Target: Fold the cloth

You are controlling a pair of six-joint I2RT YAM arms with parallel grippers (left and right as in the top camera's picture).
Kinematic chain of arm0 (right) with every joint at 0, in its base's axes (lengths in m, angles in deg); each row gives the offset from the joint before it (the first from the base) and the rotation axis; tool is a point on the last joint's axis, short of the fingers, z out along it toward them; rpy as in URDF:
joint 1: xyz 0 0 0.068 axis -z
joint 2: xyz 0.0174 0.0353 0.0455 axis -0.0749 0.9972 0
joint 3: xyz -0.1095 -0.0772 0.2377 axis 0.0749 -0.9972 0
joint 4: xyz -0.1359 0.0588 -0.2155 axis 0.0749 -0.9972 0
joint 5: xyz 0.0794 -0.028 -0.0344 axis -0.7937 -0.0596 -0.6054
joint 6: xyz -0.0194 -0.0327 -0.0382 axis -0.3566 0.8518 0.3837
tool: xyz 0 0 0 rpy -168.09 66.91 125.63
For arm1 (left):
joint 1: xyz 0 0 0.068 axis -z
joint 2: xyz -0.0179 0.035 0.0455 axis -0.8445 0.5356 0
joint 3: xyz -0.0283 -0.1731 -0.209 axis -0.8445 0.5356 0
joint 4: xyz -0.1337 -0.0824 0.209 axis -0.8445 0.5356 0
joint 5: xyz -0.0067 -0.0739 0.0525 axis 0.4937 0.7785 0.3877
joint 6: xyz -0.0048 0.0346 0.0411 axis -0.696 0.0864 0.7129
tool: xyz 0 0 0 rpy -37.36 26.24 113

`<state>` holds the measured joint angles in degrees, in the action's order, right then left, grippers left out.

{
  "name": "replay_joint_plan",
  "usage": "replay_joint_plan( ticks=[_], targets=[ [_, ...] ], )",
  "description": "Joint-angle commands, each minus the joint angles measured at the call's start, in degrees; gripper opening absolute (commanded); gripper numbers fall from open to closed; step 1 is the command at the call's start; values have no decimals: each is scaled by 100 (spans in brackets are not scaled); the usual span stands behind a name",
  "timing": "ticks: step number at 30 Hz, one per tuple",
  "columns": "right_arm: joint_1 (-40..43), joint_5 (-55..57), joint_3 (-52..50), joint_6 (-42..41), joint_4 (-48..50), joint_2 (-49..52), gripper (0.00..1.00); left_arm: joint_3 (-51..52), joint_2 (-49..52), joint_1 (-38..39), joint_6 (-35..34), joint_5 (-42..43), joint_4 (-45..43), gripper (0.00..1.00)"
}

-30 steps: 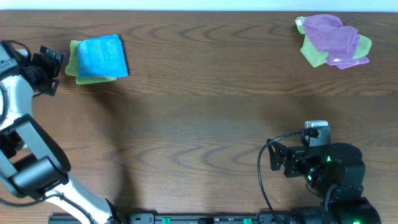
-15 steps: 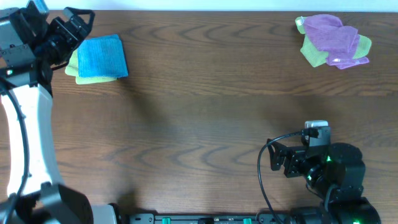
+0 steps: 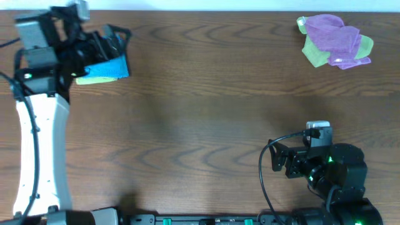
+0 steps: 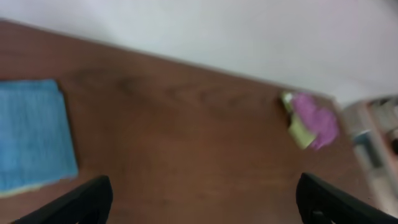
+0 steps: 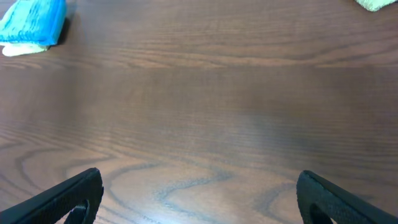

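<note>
At the far left corner of a dark wood-grain table (image 3: 200, 119), the bright sky-blue cloth (image 3: 115, 67) lies flat as a neat rectangle on top of a light green cloth (image 3: 95, 79), whose pale edge peeks out along the near side. The left arm reaches over this stack from the table's left edge, and from overhead its black wrist covers the blue cloth's left and far parts. The left gripper (image 4: 205, 199) has its two dark fingers spread wide apart with nothing between them; in the left wrist view the blue cloth sits at the left of the frame, beside and beyond the left fingertip (image 4: 87, 198), and whether that finger touches it cannot be told. That view is blurred.

Across the table, at the far right corner, a purple cloth (image 3: 331, 32) lies crumpled on a second light green cloth (image 3: 316, 56), well apart from the blue one.

Near the front right edge sits the right arm, its black body showing a small green light and a looped cable. The right gripper (image 5: 202, 196) is likewise spread wide and empty, hanging over bare wood, with the blue cloth visible far off at the upper left of the right wrist view.
</note>
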<state>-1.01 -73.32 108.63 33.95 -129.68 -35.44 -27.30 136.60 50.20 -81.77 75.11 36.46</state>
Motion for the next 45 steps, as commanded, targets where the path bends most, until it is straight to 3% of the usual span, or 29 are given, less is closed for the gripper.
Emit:
replay_joint_plan(
  ticks=[1, 5, 13, 27, 34, 45],
  targets=[
    [57, 13, -50, -61, -11, -26, 99, 24, -402, 363, 605, -1211, 105, 95],
    [57, 11, -50, -61, -9, -26, 99, 597, -885, 675, 813, -1698, -103, 95],
    [57, 11, -50, -59, -11, -26, 99, 2673, -2437, 713, 1097, -2186, -955, 95],
    [57, 11, -50, -61, -11, -26, 99, 6000, -6033, 664, 1333, -3589, -968, 95],
    [57, 11, -50, -61, -11, -26, 99, 6887, -7340, 664, 1495, -3600, -476, 95],
    [57, 11, -50, -61, -9, -26, 99, 7191, -8111, 446, 1558, -3595, 551, 95]
  ],
)
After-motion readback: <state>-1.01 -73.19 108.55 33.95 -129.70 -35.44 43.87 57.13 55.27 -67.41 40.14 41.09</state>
